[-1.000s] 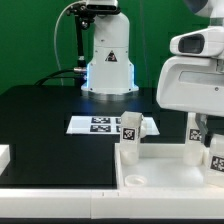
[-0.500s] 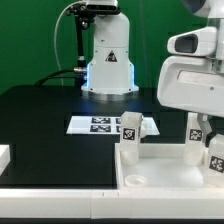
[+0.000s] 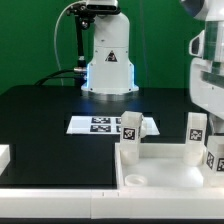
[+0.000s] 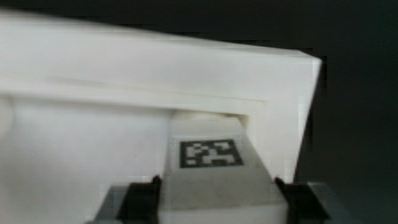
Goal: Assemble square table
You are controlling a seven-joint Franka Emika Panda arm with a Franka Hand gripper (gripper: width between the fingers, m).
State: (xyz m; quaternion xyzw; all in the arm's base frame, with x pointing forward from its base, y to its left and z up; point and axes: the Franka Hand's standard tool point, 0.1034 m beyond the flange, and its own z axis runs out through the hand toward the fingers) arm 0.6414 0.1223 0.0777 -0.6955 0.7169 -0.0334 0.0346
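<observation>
1. The Panda arm (image 3: 208,70) hangs over the 3 o'clock side of the exterior view, above the white square table top (image 3: 165,182), which lies at 5 o'clock on the black table (image 3: 50,110).
2. In the wrist view the gripper (image 4: 217,202) has its dark fingers (image 4: 135,203) pressed in from either side of a gripped leg (image 4: 214,160). The gap is only as wide as the leg, and by the look of it the leg is clamped.
3. That leg stands against the pale top (image 4: 107,70), tag facing the camera.
4. In the exterior view three legs stand upright, two along the top's far rim and one nearer the camera: a first leg (image 3: 130,138) near 6 o'clock, a second leg (image 3: 195,134) and a third leg (image 3: 216,152) toward 4 o'clock. Which of them is the gripped one cannot be told.
5. The marker board (image 3: 98,124) lies flat near the centre, just behind the first leg.
6. Progress looks partial. Legs are at the top, but whether any is screwed home is not visible, and a fourth leg is not in sight.
</observation>
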